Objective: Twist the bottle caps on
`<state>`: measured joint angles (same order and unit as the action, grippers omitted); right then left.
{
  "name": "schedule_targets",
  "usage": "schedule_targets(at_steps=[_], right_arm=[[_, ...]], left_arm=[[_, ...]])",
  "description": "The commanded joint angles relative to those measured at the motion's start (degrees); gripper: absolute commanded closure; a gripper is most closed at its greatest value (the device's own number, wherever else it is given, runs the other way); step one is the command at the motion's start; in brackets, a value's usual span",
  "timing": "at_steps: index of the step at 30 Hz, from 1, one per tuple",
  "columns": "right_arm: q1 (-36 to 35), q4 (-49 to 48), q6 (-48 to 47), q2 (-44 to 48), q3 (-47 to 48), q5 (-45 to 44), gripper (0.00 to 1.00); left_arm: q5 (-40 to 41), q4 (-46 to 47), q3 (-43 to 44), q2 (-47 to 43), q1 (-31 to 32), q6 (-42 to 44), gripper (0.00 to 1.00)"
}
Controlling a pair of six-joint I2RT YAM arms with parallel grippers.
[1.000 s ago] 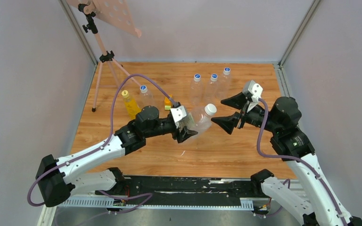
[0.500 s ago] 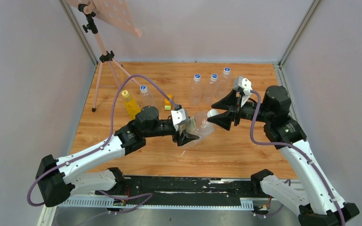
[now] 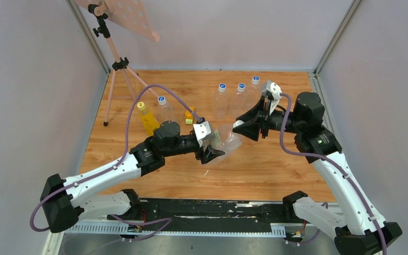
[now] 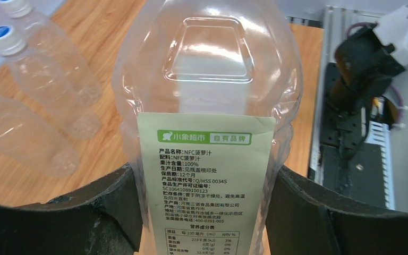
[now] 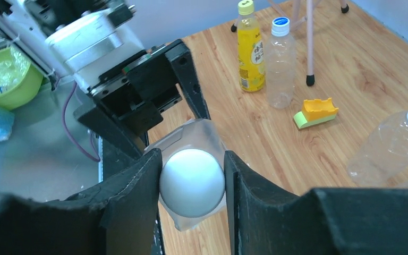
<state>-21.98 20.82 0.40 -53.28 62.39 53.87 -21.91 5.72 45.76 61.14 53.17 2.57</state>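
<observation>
Right gripper (image 3: 242,126) pinches white cap (image 5: 191,181) dead centre; left gripper (image 4: 204,212) clamps bottle (image 4: 207,79), neck toward 2 o'clock. Best bet: twist clockwise w/ light push, axes aligned, no cross-threading.

Wide clear bottle (image 3: 226,141), pale-green printed label, raised off table, tilted, neck twd right; white cap (image 5: 191,182) on its neck. Yellow bottle (image 3: 147,119) w/ yellow cap (image 3: 141,105) upright back-left; slim clear bottle (image 3: 164,110), blue cap (image 3: 161,99), just beside. 3 more clear bottles (image 3: 238,98), blue-capped, upright at back.
</observation>
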Motion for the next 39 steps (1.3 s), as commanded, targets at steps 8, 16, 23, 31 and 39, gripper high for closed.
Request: schedule_targets(at_steps=[8, 16, 23, 31, 39], right_arm=[[-9.15, 12.52, 30.28, -12.12, 7.75, -43.91, 1.00], [-14.42, 8.39, 34.75, -10.73, 6.59, -49.53, 0.66], [-14.24, -7.81, 33.43, 0.94, -3.72, -52.05, 0.24], [-14.17, -18.32, 34.64, 0.98, -10.25, -44.66, 0.19], [-14.23, -23.86, 34.69, -0.47, -12.48, -45.46, 0.22]], left_arm=[[63.87, 18.43, 2.12, 9.14, 15.45, 16.30, 1.00], [68.56, 23.67, 1.76, 12.86, 17.61, 15.21, 1.00], [63.41, 17.58, -1.83, 9.03, 16.42, 3.52, 1.00], [56.22, 18.39, -2.43, 7.60, 15.40, -1.36, 1.00], [52.14, 19.09, -2.25, 7.65, 15.39, -2.22, 1.00]])
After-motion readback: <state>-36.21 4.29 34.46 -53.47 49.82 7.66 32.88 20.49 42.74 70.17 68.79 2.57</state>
